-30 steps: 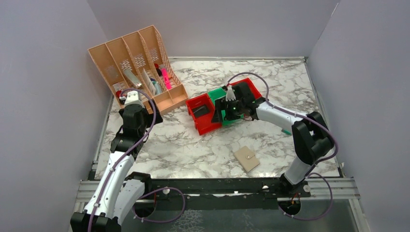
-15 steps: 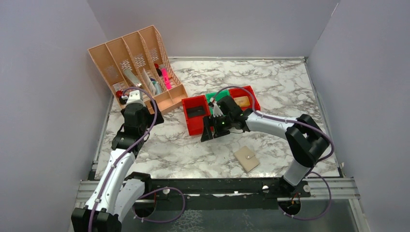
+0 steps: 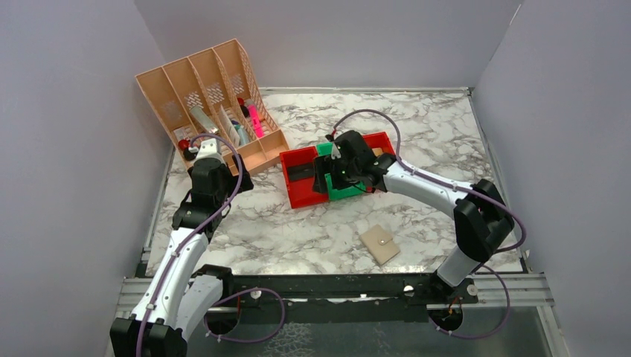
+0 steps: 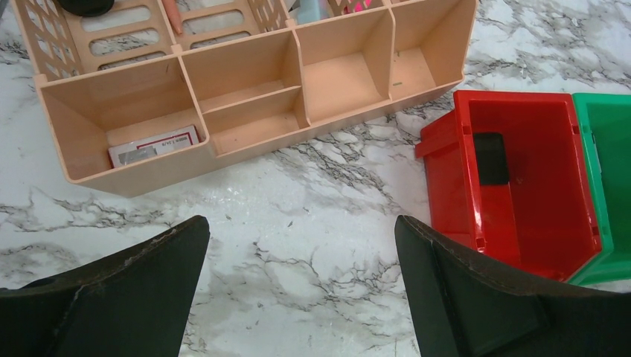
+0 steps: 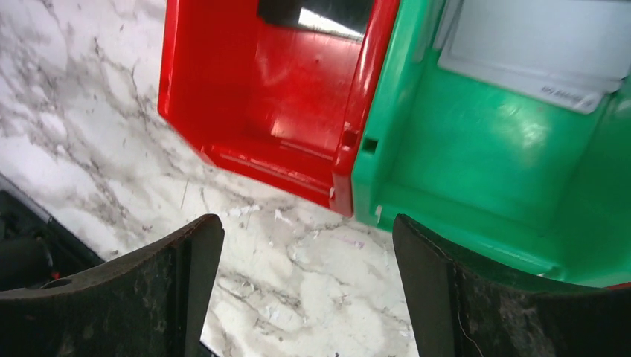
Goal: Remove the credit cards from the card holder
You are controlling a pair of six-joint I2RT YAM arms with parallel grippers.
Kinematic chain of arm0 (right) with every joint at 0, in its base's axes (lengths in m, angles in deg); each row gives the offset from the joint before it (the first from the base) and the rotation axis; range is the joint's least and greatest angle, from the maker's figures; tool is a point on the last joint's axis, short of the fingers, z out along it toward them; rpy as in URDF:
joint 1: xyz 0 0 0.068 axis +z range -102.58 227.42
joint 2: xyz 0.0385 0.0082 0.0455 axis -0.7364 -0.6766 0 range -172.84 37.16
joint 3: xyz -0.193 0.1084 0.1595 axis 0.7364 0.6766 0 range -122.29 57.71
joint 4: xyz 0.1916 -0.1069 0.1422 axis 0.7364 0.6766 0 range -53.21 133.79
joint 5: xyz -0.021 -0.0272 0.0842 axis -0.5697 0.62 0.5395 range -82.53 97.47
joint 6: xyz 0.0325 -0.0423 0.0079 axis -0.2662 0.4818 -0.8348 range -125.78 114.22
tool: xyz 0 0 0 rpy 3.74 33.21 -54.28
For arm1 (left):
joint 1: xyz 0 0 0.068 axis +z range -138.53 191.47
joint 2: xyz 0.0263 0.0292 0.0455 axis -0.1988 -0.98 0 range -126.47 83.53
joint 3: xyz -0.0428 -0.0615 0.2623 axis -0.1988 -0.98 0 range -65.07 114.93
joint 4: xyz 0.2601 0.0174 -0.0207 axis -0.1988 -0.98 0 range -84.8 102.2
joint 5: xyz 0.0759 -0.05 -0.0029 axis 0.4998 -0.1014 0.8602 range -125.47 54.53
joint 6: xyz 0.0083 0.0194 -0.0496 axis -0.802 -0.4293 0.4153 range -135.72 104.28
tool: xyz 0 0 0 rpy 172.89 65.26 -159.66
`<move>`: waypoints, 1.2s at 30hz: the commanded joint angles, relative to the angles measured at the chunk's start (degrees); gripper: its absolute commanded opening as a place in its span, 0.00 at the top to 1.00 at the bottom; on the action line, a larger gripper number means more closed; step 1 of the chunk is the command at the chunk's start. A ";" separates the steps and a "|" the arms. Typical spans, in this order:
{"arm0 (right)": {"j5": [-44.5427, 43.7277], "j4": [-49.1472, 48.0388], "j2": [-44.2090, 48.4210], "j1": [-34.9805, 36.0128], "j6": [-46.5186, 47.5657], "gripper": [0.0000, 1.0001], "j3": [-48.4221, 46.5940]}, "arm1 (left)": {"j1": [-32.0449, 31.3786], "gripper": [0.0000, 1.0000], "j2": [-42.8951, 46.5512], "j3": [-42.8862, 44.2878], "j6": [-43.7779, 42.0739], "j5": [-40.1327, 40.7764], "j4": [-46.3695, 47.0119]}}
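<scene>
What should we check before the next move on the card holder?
1. The card holder lies free on the table, clear of both arms: ok.
2. Holder open: not ok, folded shut, snap up.
3. Cards inside it: cannot tell.
4. The right gripper open, empty: ok.
5. It is above the holder: not ok, it hangs over the red bin and green bin.
6. The left gripper open, empty: ok.
</scene>
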 commanded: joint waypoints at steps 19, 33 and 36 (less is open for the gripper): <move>5.30 -3.39 -5.98 0.01 -3.85 0.15 1.45 | 0.47 0.01 0.64 0.89 -0.32 -0.43 1.52; 2.30 -5.39 -8.92 0.81 -10.58 0.16 -1.92 | 0.47 0.03 -3.31 0.93 0.57 -10.77 3.56; -6.71 -2.44 -11.22 0.81 -13.45 0.17 -4.31 | 0.48 0.05 -6.05 1.73 2.06 -14.03 3.75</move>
